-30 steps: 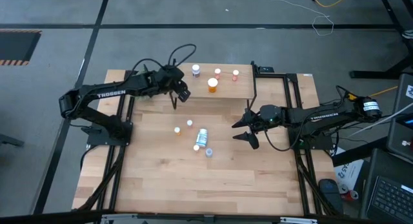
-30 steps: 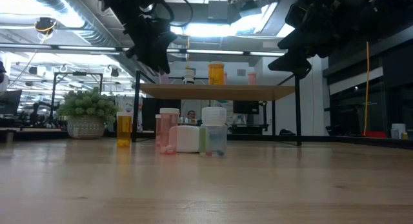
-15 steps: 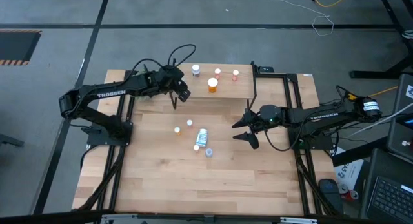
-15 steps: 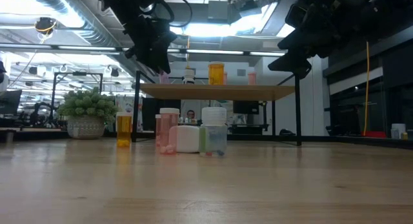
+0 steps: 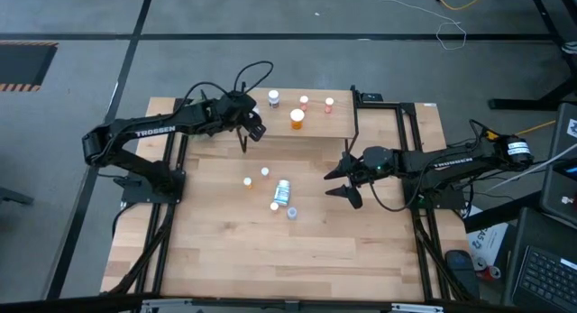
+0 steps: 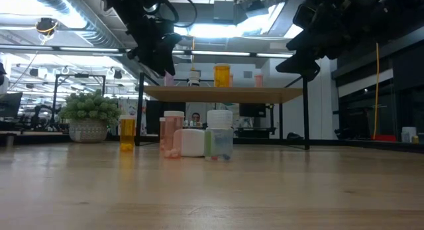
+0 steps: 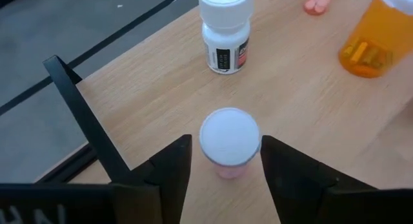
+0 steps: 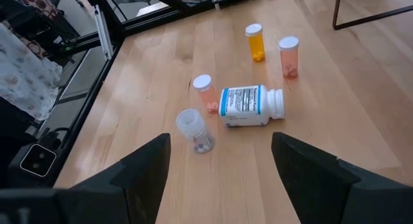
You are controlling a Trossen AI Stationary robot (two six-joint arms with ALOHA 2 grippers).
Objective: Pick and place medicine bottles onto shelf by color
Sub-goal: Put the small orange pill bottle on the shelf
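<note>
Medicine bottles sit in two groups from where I stand: some up on the shelf (image 5: 311,124) at the far edge of the table (image 5: 225,250), the rest loose on the tabletop in front of it. On the shelf board I can see a white bottle with a dark label (image 7: 224,31), a large orange bottle (image 7: 374,40) beside it, a couple of small pinkish ones farther along, and a small pink bottle with a white cap (image 7: 229,141) near the shelf's left end. The left gripper (image 7: 226,162) hangs right over that pink bottle, its two dark fingers (image 7: 173,169) standing a little apart on either side of the cap with slim gaps showing, so it is not clamped on it; the bottle stands upright on the board. Down on the table, a larger white bottle with a blue label (image 8: 251,105) lies on its side, with a pink bottle (image 8: 205,92) just beside it, a clear bottle (image 8: 193,130) near, and an orange one (image 8: 255,42) and another pink one (image 8: 288,55) standing a bit farther off. The right gripper (image 8: 219,166) hovers above the table to the right of this cluster, fingers spread wide and holding nothing.
</note>
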